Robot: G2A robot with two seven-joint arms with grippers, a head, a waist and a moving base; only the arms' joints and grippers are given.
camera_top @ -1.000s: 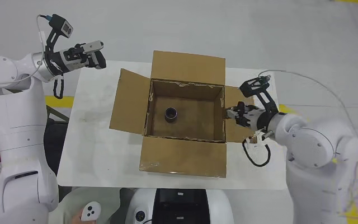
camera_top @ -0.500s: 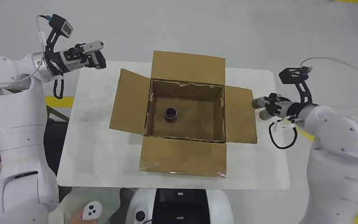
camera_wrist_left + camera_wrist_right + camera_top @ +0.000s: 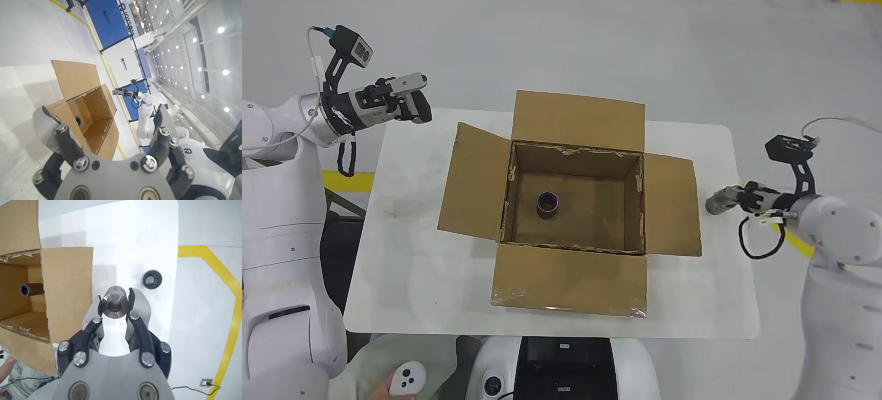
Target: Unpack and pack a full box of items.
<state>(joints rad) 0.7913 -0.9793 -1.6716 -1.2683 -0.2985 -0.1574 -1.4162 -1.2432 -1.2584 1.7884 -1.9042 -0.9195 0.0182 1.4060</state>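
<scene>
An open cardboard box sits mid-table with its flaps spread. One dark cylinder lies on the box floor, seen also as the cylinder in the right wrist view. My right gripper hangs over the table just right of the box's right flap, shut on a grey metal cylinder with a bore through its end. A short dark-lined sleeve stands on the table beyond it. My left gripper is held high off the table's far left corner, open and empty, its fingers wide apart.
The white table has bare surface left and right of the box. The box's right flap lies flat beside the right gripper. Yellow floor tape runs past the table's right edge.
My right gripper has pulled back from the box's right wall, out over the flap to the table's right side, carrying the metal cylinder. The left arm has stayed put.
</scene>
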